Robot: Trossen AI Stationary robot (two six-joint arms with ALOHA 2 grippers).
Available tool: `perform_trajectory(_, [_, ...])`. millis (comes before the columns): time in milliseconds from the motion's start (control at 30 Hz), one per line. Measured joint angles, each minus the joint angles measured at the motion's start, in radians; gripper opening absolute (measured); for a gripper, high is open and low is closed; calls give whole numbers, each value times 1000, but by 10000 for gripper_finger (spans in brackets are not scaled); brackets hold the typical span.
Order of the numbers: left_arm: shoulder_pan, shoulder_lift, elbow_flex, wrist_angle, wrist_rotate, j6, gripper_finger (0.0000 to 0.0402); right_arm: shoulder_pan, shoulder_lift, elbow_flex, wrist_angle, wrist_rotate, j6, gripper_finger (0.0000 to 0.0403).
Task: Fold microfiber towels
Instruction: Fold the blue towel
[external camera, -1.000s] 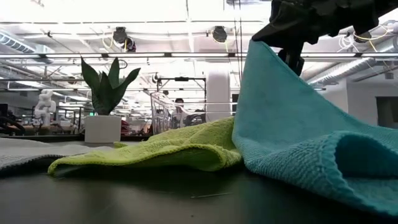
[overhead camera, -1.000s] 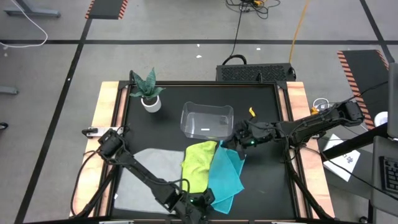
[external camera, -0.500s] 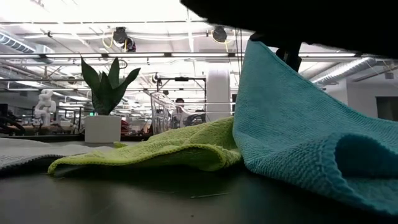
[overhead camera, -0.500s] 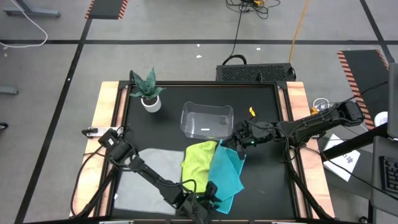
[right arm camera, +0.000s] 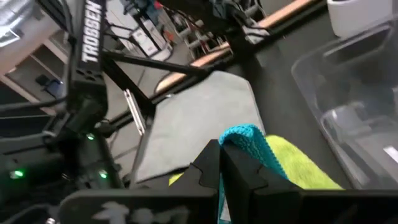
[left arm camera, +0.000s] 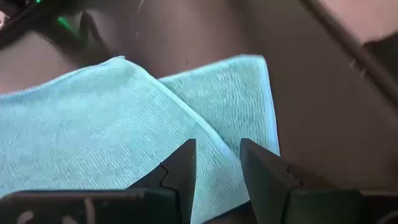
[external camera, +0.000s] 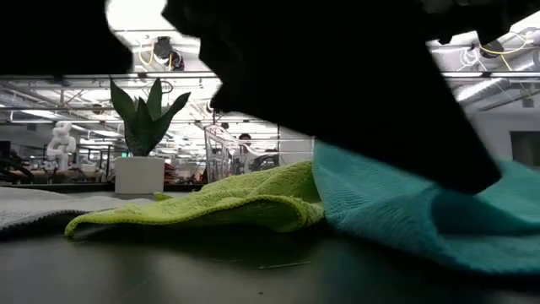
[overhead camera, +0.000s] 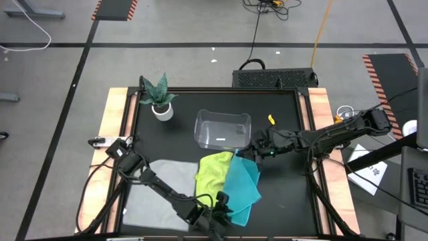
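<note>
The teal towel point(overhead camera: 242, 189) lies right of centre, and my right gripper point(overhead camera: 252, 154) is shut on its far corner. The yellow-green towel point(overhead camera: 212, 178) lies crumpled beside it, partly under its left edge. The light grey towel point(overhead camera: 159, 193) lies flat at the near left. My left gripper point(overhead camera: 226, 205) hovers low over the teal towel's near end. Its open fingers point(left arm camera: 186, 163) stand on either side of a fold edge point(left arm camera: 214, 142). In the low view the left arm blocks most of the upper picture. My right gripper pinches the teal towel's far corner point(right arm camera: 246, 137) between its two fingers, coming in roughly level from the table's right side. The corner is raised and pokes out past the fingertips, and the rest point(external camera: 396, 228) slopes down onto the table. My left gripper: I cannot tell whether its fingers touch the teal towel.
A clear plastic bin point(overhead camera: 222, 129) stands just beyond the towels at the centre. A potted plant point(overhead camera: 159, 99) stands at the far left. A small yellow thing point(overhead camera: 271, 120) lies right of the bin. Bare black tabletop point(overhead camera: 287, 194) shows at the near right.
My left gripper has come down and moved toward the table's right edge, over the teal towel's near end, rolling as it went. Its arm now blocks the low view. My right gripper has held the raised corner in place.
</note>
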Motion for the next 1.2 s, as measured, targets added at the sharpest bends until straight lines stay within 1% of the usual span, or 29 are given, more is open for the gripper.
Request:
perform_trajectory(167, [0, 0, 0, -2, -6, 141, 127, 3, 0, 0, 47, -37, -9, 0])
perform_trajectory(300, [-1, 0, 0, -6, -85, 195, 127, 6, 0, 0, 72, -56, -18, 0])
perform_trajectory(400, [1, 0, 0, -45, -113, 195, 127, 6, 0, 0, 62, -56, -22, 0])
perform_trajectory(567, [5, 0, 0, -92, -113, 161, 127, 6, 0, 0, 7, -57, -39, 1])
perform_trajectory(667, [5, 0, 0, -107, -105, 142, 127, 6, 0, 0, -21, -61, -42, 9])
perform_trajectory(833, [5, -1, 0, -132, -54, 121, 127, 9, -1, 0, -42, -139, -41, 47])
perform_trajectory(933, [5, -1, 0, -164, -21, 86, 127, 22, -1, 0, -47, -141, -40, 83])
perform_trajectory(1100, [-1, -3, 1, -207, -26, 60, 127, 40, -1, 0, -77, -141, -28, 148])
perform_trajectory(1200, [-4, -3, 1, -210, -26, 62, 127, 49, -10, 0, -114, -141, -24, 179])
